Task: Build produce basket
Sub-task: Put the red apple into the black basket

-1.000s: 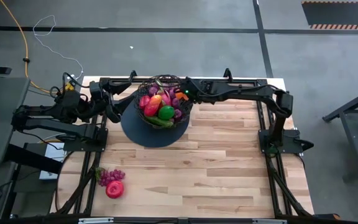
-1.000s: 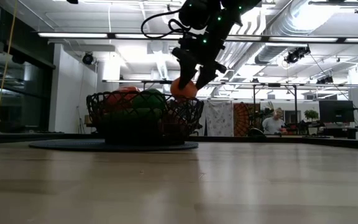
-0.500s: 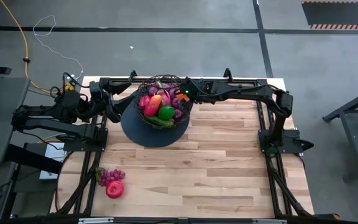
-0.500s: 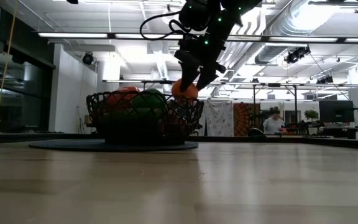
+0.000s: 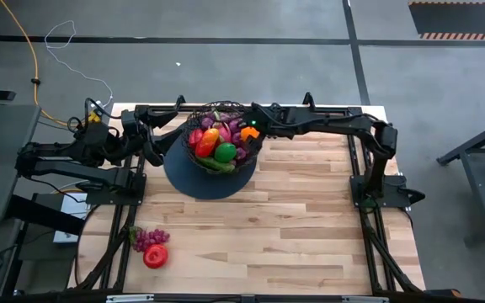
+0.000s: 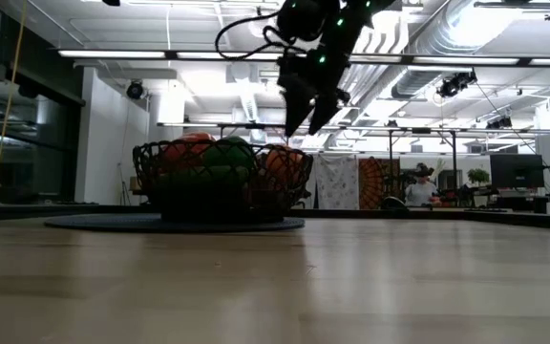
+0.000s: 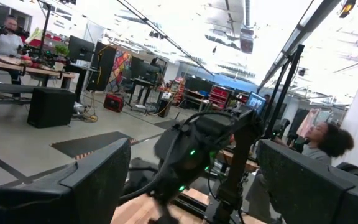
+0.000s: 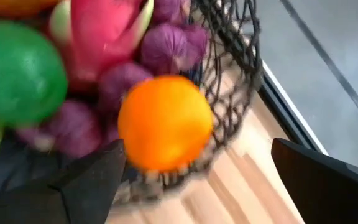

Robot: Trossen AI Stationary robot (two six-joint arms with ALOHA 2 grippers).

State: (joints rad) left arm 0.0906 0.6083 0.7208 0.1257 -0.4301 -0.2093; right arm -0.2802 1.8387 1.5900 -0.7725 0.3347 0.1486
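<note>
Wooden table in an open workshop; basket on a dark round mat at the far edge.

Right gripper hangs above the basket's right rim, fingers spread wide and empty. The orange lies free inside the wire wall, against purple onions, beside the dragon fruit and a green fruit; judged released there because the rim keeps it from rolling. Left gripper waits by the basket's left side, fingers apart, holding nothing. Grapes and a red fruit lie near the table's front left corner, not yet loaded.
</note>
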